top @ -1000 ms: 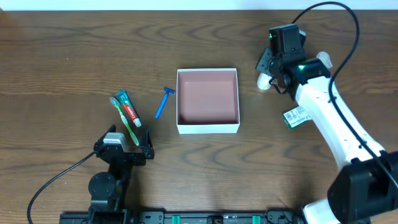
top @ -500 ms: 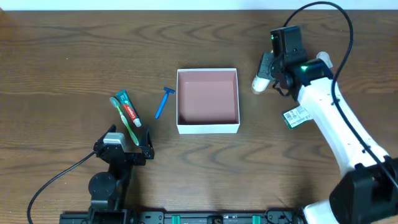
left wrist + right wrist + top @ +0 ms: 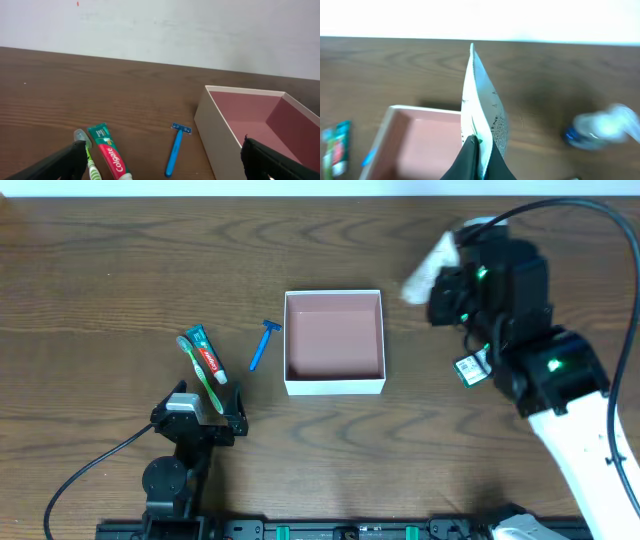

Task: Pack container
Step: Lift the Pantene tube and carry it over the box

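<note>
The container [image 3: 335, 386] sits open-topped about midway along the table [image 3: 100, 280], square to its edges, and as far as I can see its pink inside is bare. Beyond its right wall, toward the far edge, hangs my right claw [image 3: 473, 146]. It is pinched fully shut on the lower end of a thin white packet [image 3: 482, 105] with print on it, and it looks lifted clear of the wood. From this claw the box lies to my left and a little back toward the near edge; in my wrist view its pink floor shows low and left of the packet. The packet stands edge-on, its long axis running out from my fingertips toward the far edge. I judge the carry should be short, leftward and back, with the sheet tipped to lie flat. My left claw [image 3: 208, 408] waits near the near edge with its jaws spread wide and holding nothing. The toothbrush [image 3: 200, 372] and toothpaste [image 3: 207, 356] lie just ahead of it, and the blue razor [image 3: 262, 343] lies between them and the box's left wall.
</note>
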